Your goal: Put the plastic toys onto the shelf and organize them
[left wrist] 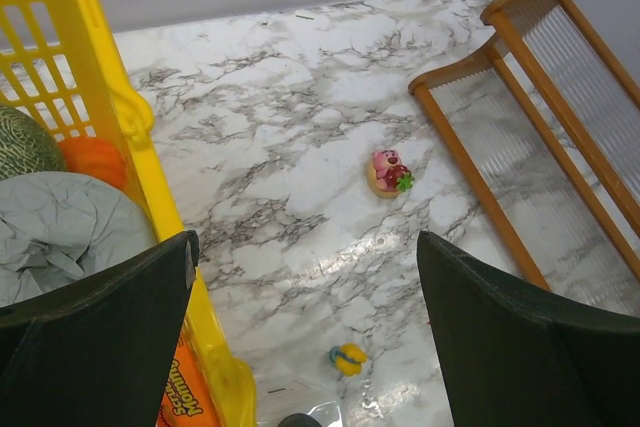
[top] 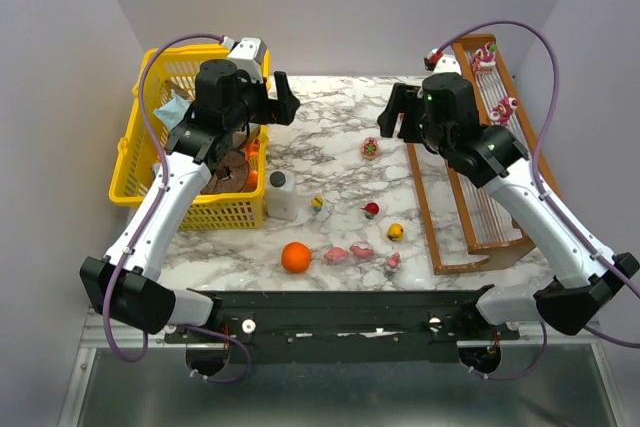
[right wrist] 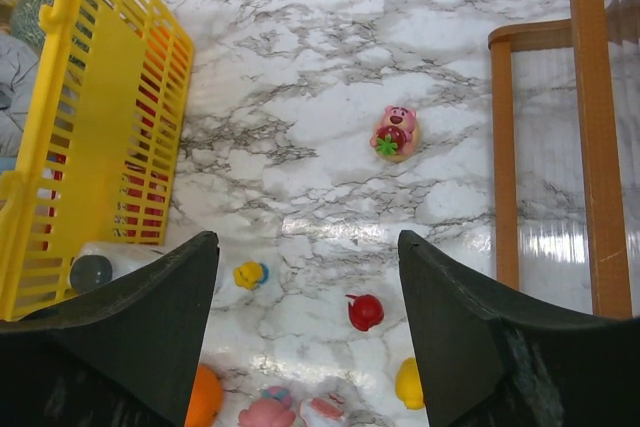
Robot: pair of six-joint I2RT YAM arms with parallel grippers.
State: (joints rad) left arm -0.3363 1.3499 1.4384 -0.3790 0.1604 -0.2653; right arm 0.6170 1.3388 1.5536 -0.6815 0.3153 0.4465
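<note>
Okay, left gripper (left wrist: 305, 247) by yellow basket (left wrist: 150, 137), right gripper (right wrist: 308, 247) near pink bear toy (right wrist: 395, 132); both were released, empty; two toys (top: 484, 55) (top: 503, 107) sat on shelf (top: 440, 217).

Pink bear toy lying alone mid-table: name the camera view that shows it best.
Right wrist. The pink bear toy sits unobstructed there, its face and green bit distinct. The left wrist view shows it too, clear but a little less detailed; the top external view shows only a tiny pink blob.
</note>
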